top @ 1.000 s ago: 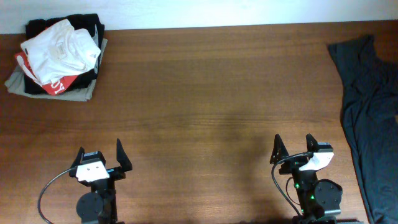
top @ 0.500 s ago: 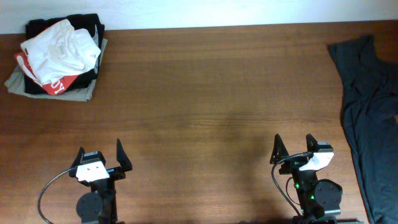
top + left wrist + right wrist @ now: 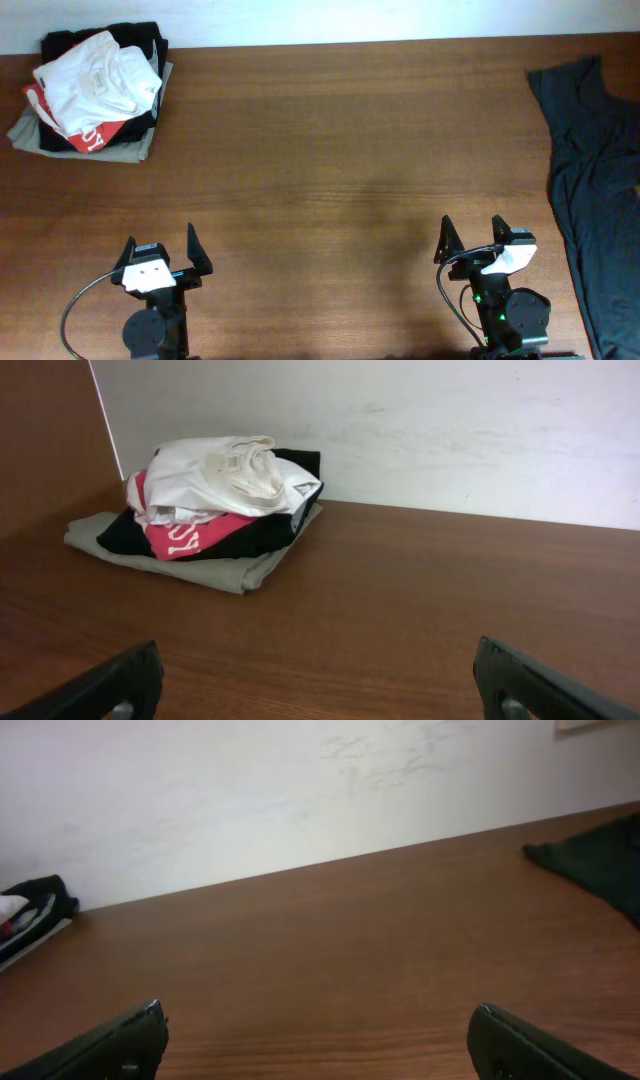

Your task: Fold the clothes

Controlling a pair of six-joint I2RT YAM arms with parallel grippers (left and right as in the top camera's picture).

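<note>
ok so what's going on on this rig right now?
Nothing is being handled yet. Both arms sit at the near edge of the table, with the left gripper and the right gripper open and empty. The dark teal-grey T-shirt lies crumpled and unfolded along the table's right edge, partly out of frame. A stack of other clothes with a white garment on top sits in the far left corner.

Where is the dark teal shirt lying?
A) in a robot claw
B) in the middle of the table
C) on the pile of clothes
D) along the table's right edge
D: the shirt sprawls along the right edge of the table, far from the pile.
</note>
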